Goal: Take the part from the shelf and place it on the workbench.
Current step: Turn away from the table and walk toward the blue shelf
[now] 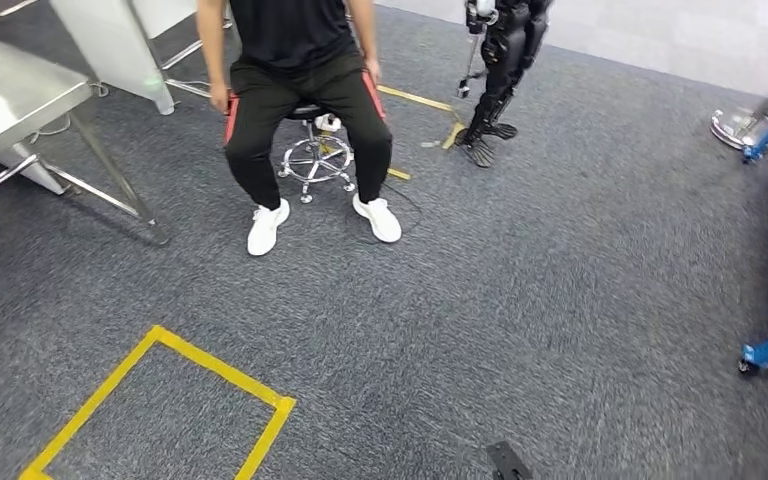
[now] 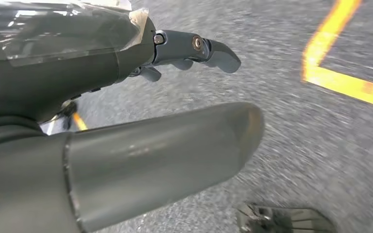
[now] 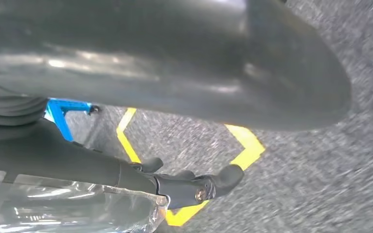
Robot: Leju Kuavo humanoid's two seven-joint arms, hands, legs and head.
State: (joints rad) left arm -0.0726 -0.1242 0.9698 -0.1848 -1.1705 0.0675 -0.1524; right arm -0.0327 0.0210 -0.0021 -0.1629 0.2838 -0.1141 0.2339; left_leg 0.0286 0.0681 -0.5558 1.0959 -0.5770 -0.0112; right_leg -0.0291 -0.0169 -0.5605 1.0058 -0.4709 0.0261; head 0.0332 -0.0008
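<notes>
Head view shows a seated person [image 1: 300,100] at upper center and a steel workbench [image 1: 5,95] at upper left, while both wrist views show the left hand [image 2: 141,111] and right hand [image 3: 175,121] spread, holding nothing, over grey carpet [image 1: 510,300].

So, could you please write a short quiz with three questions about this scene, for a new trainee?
1. True or false: the left hand holds the part.
2. Multiple choice: what does the person in the head view sit on? A) a rolling stool B) the metal table C) the carpet
3. Fill in the missing word: the square outline taped on the carpet is ______ in colour.

Key
1. False. The left hand holds nothing, with its thumb and fingers apart over the carpet. The right hand is the same.
2. A. The person sits on the rolling stool, with both shoes on the carpet.
3. Yellow.
</notes>
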